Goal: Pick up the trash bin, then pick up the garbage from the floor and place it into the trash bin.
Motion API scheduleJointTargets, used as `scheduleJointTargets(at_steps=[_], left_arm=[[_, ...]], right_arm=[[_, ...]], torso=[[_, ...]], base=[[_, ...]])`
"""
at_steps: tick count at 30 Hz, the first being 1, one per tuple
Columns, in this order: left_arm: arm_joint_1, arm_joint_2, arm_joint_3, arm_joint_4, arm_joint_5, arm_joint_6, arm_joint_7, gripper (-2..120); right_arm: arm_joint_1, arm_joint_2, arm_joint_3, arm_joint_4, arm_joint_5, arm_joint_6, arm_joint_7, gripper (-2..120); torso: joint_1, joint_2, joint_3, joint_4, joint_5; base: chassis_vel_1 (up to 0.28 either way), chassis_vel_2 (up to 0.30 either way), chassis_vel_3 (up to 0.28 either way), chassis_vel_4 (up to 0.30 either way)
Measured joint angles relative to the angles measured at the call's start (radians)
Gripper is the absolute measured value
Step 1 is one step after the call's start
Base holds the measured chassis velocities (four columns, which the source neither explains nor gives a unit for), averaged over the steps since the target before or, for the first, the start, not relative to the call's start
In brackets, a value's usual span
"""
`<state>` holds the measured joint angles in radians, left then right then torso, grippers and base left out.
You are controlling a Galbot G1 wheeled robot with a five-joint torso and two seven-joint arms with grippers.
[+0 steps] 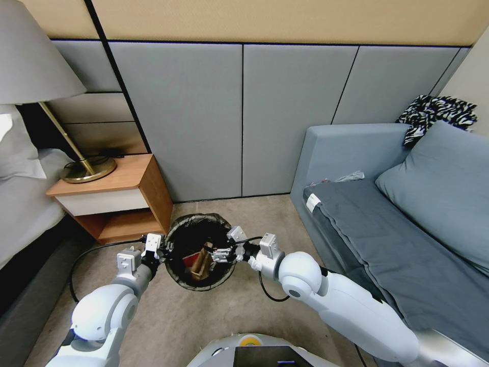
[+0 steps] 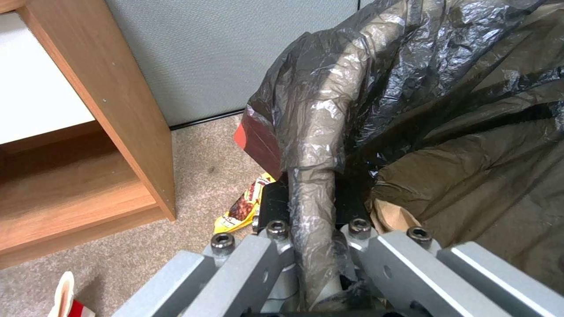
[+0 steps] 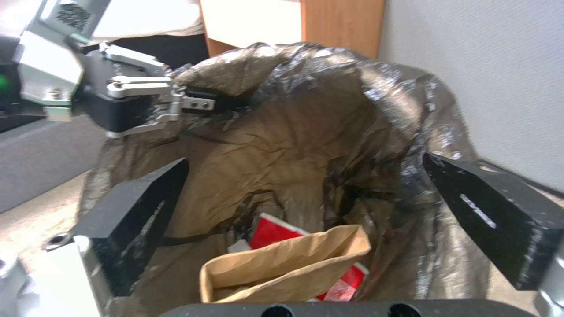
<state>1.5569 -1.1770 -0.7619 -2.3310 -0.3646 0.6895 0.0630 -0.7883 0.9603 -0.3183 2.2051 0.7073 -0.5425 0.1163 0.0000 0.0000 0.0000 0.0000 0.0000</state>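
The left gripper (image 1: pixel 164 248) is clamped onto the bag-covered rim of the trash bin (image 1: pixel 179 278), which is held above the floor (image 1: pixel 244 311) between a wooden nightstand (image 1: pixel 145 191) and a grey sofa (image 1: pixel 356 214). The right gripper (image 1: pixel 220 253) hangs over the bin's mouth with its fingers (image 3: pixel 141 215) spread wide and nothing between them. A tan paper bag (image 3: pixel 282 268) and red-and-white packaging (image 3: pixel 276 231) lie inside the bin, while a yellow snack wrapper (image 2: pixel 239 210) lies on the carpet beside the nightstand.

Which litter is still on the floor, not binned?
The yellow snack wrapper lies on the carpet beside the trash bin. The tan paper bag and red carton sit inside.
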Motion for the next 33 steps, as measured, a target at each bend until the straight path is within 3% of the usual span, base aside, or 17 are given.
scheduleJointTargets(at_steps=[9,12,17,24,28,33], left_arm=[[0.001,-0.002,0.001,0.002,0.0,0.0,0.0,1],[0.001,-0.002,-0.001,0.004,0.0,0.0,0.001,1],[0.001,-0.003,-0.001,0.008,0.001,-0.001,0.002,1],[0.013,-0.006,-0.014,0.009,0.003,-0.002,0.004,1],[0.027,-0.014,-0.03,0.007,0.011,-0.005,0.008,1],[0.03,-0.015,-0.034,0.006,0.012,-0.005,0.008,1]], right_arm=[[-0.032,-0.005,0.087,0.039,0.013,0.041,0.009,100],[-0.084,-0.026,0.141,0.057,-0.011,0.152,0.041,100],[-0.157,-0.041,0.206,0.076,-0.058,0.241,0.077,100],[-0.36,-0.047,0.396,0.089,-0.198,0.387,0.104,100],[-0.425,-0.038,0.454,0.073,-0.234,0.429,0.137,100],[-0.502,-0.022,0.522,0.058,-0.285,0.459,0.145,100]], torso=[[0.0,0.0,0.0,0.0001,0.0001],[0.0,0.0,0.0,0.0001,0.0001],[0.0,0.0,0.0,0.0,0.0001],[0.0,0.0,0.0,-0.0005,0.0002],[0.0,0.0,0.0,0.0006,0.0002],[0.0,0.0,0.0,0.0,0.0001]], base=[[0.0,0.0,0.0,0.0],[0.0,0.0,0.0,0.0],[0.0,0.0,0.0,0.0],[0.0,0.0,0.0,0.0],[0.0,0.0,0.0,0.0],[0.0,0.0,0.0,0.0]])
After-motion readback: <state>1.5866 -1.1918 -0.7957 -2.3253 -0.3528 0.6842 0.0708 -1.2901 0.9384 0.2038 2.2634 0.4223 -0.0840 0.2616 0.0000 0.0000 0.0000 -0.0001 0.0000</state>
